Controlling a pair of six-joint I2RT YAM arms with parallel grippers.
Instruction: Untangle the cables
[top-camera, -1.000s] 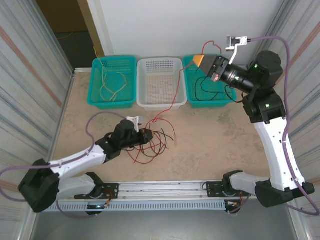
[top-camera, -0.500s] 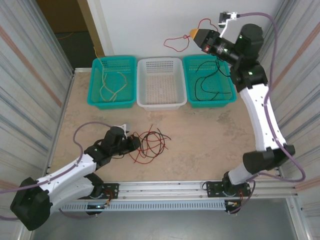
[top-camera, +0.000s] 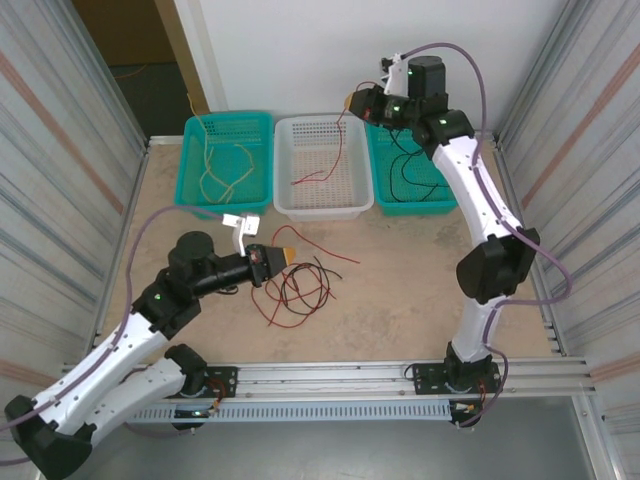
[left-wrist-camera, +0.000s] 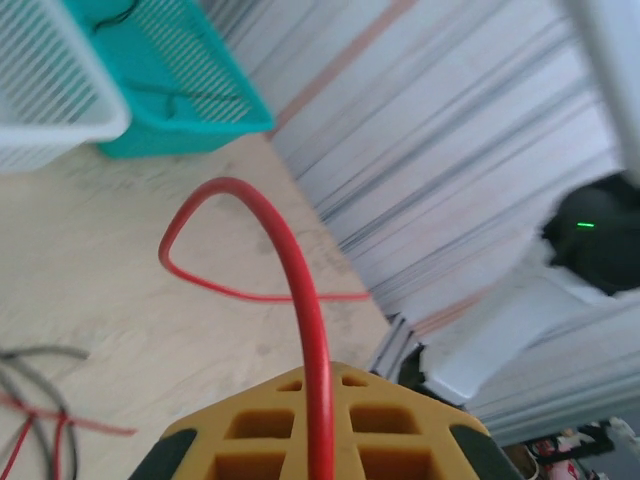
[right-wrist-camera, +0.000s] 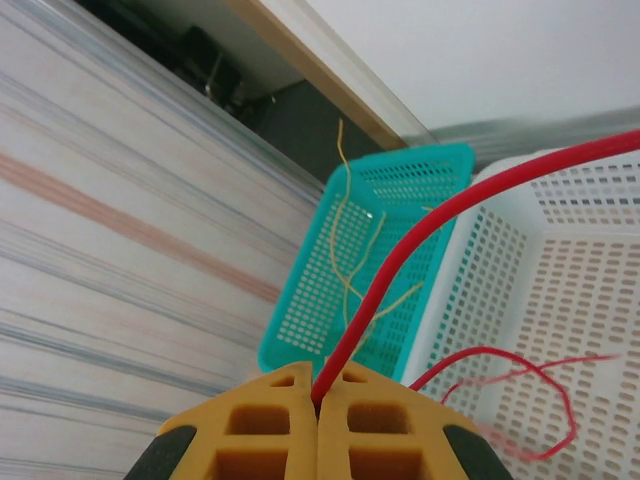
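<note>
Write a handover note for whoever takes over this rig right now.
Left end effector: shut on a red wire held up above the table.
Right end effector: shut on a second red wire, raised, its end dangling into the white basket.
Done: pale yellow wires lie in the left teal basket, a black wire in the right teal basket.
Left: drop the second red wire into the white basket; a tangle of red and black wires lies on the table.
</note>
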